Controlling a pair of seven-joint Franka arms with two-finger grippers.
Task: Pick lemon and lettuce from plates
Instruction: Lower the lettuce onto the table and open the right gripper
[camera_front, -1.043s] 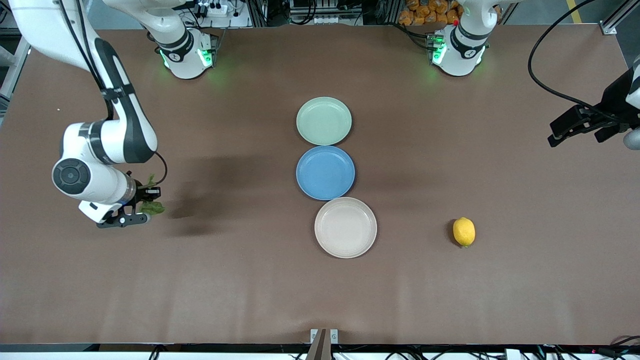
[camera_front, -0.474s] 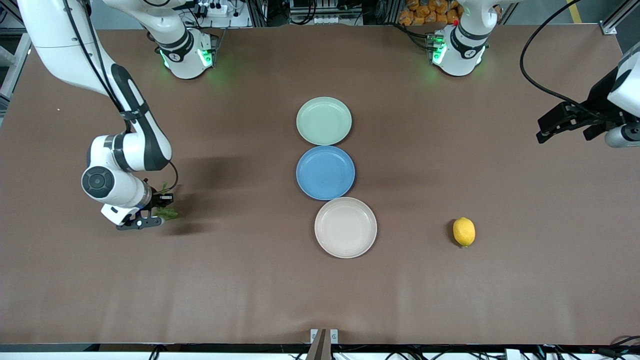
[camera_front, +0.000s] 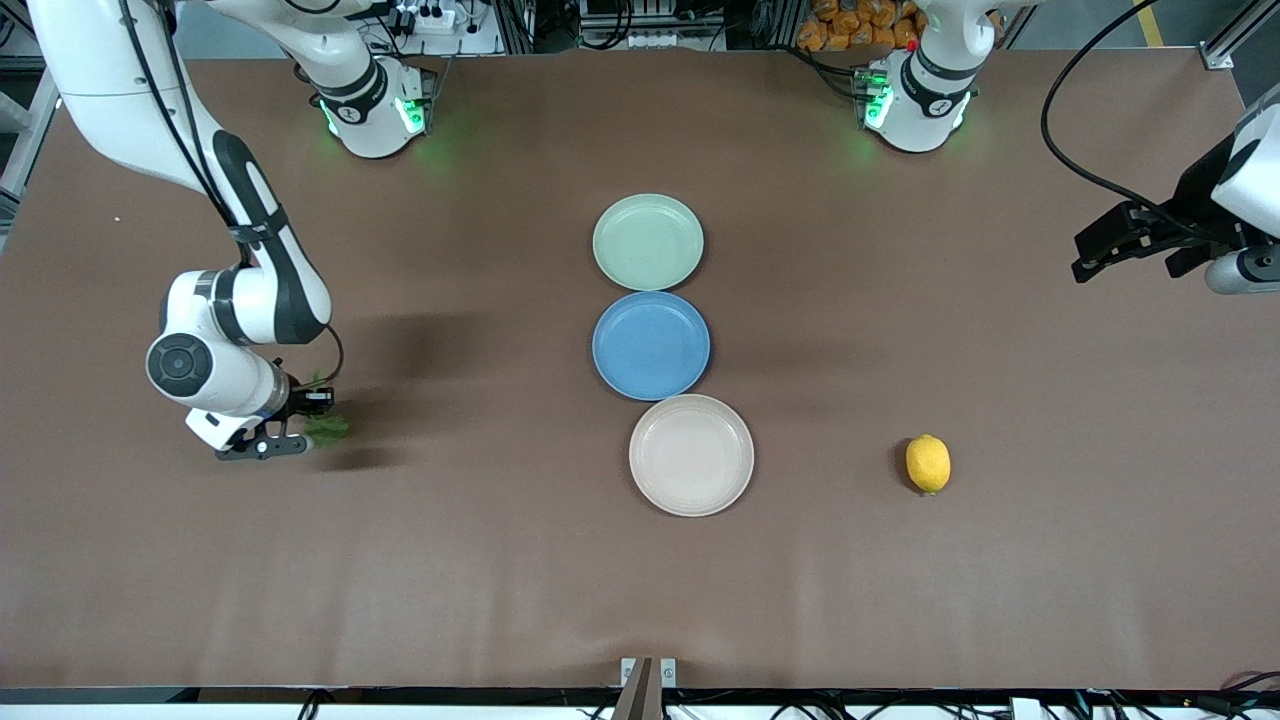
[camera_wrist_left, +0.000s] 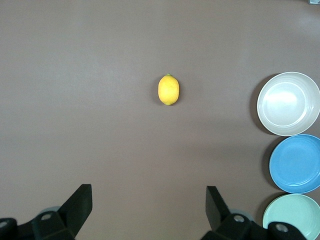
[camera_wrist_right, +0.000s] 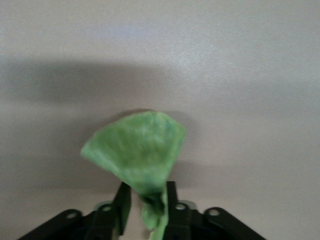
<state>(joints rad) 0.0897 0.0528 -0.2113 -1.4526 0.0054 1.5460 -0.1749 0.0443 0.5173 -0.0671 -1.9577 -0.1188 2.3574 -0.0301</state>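
My right gripper (camera_front: 306, 422) is opening to let go of the lettuce (camera_front: 329, 428), a green wrinkly leaf, low over the bare table toward the right arm's end. In the right wrist view the lettuce (camera_wrist_right: 135, 150) fans out from between the parting fingers (camera_wrist_right: 123, 200). The lemon (camera_front: 928, 463) lies on the bare table beside the beige plate (camera_front: 691, 455), toward the left arm's end; it also shows in the left wrist view (camera_wrist_left: 168, 89). The mint plate (camera_front: 648, 242) holds nothing, like the beige one. My left gripper (camera_front: 1105, 248) is open and empty, high over the left arm's end of the table.
A blue plate (camera_front: 651, 345) sits between the mint and beige plates, also holding nothing. The left wrist view shows all three: the beige plate (camera_wrist_left: 288, 103), the blue plate (camera_wrist_left: 296, 163) and the mint plate (camera_wrist_left: 292, 217). Brown table surface surrounds them.
My right gripper with the lettuce shifted toward the plates, then drew back a little toward the right arm's end. My left gripper moved slightly inward over the table. The lemon stayed put.
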